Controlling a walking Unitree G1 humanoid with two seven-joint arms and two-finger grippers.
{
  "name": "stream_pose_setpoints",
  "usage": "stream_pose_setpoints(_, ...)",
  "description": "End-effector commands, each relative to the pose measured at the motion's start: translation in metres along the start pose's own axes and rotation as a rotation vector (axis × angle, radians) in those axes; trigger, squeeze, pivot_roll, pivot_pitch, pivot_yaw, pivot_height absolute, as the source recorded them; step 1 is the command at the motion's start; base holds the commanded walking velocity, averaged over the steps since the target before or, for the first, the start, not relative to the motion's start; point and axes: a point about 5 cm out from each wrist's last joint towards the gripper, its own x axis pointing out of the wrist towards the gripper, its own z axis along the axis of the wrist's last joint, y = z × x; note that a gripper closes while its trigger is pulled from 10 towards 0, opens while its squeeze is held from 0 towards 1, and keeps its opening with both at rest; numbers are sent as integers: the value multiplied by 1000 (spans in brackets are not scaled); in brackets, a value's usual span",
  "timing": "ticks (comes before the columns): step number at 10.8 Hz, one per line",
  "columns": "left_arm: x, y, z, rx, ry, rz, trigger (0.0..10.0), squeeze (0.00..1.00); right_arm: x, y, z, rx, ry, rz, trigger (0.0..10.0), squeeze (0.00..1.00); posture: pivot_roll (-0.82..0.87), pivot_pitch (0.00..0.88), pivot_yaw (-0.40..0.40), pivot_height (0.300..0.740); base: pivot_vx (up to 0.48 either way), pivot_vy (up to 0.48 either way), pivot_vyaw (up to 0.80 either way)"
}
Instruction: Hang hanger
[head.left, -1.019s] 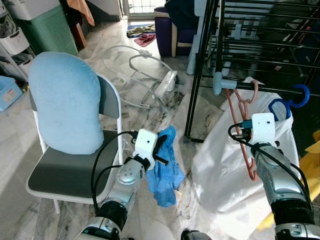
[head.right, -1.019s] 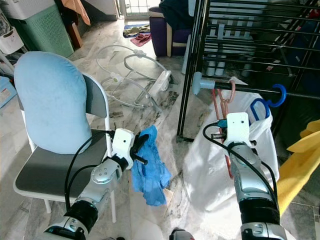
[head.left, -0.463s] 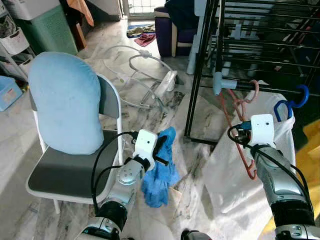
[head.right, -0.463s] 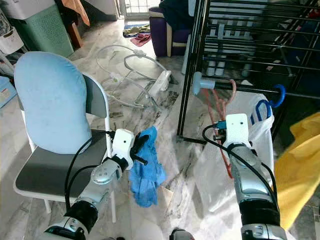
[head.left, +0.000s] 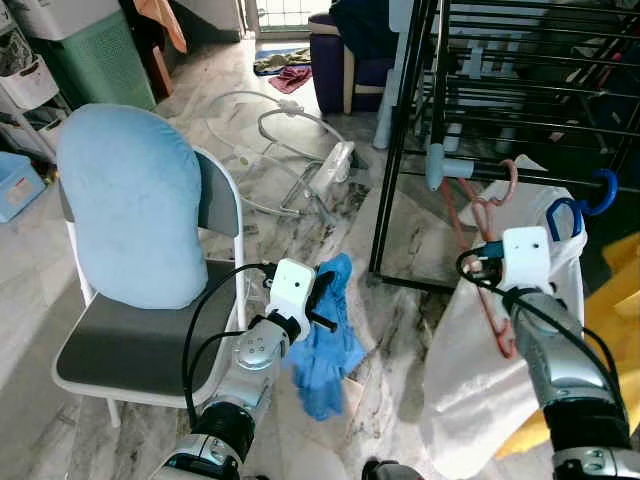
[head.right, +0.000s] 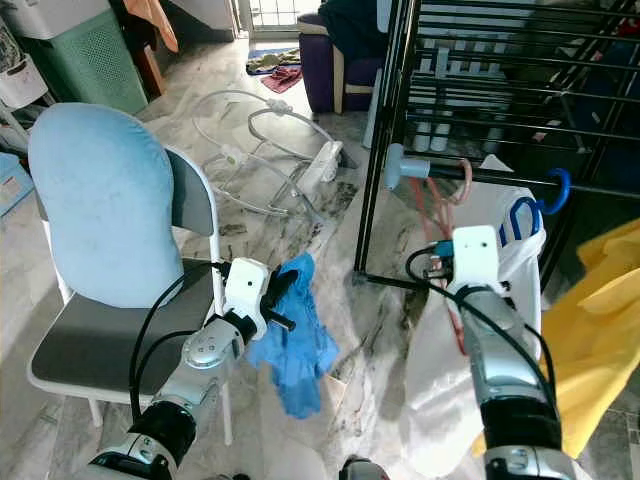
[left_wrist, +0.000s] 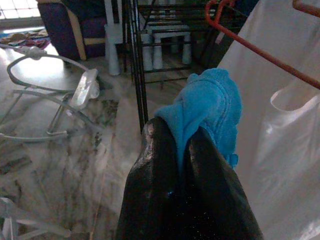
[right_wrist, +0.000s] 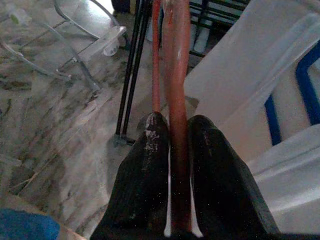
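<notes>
Clamping the red hanger (right_wrist: 178, 75), the right gripper (right_wrist: 172, 145) is lying just below the rack's rail (head.left: 520, 178); the hanger's hook (head.left: 508, 178) is already curling over it, long axis running down to the fingers. The left gripper (left_wrist: 182, 145) is pinching a blue cloth (left_wrist: 210, 110), well apart.

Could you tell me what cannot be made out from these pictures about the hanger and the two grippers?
- Whether the red hanger's hook rests on the rack bar: too small and crowded by a second hook in the eye views.
- The right gripper's fingertips in the eye views: its own white wrist housing covers them.
- The hanger's lower end: hidden behind the right arm and the white garment.
- How much blue cloth the left gripper holds: its fingers cover the pinch.
</notes>
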Motion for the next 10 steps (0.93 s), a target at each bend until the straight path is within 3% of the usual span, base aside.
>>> stream_pose_setpoints(1,2,-1,2,18,4,-16,10000,0,1,-5,0,-3,5,-11,0,0,-251,100,66,740,0,0,0)
stream_pose_setpoints(5,3,1,2,23,12,-13,10000,0,3,-10,-3,-12,20,-27,0,0,-245,98,69,740,0,0,0)
stream_pose_setpoints(8,3,2,1,35,19,-11,10000,0,-13,-7,16,30,-205,-57,0,0,-247,100,78,740,0,0,0)
stream_pose_setpoints(10,3,3,1,43,27,-11,10000,0,-30,-4,7,81,-246,-90,0,0,-256,100,88,740,0,0,0)
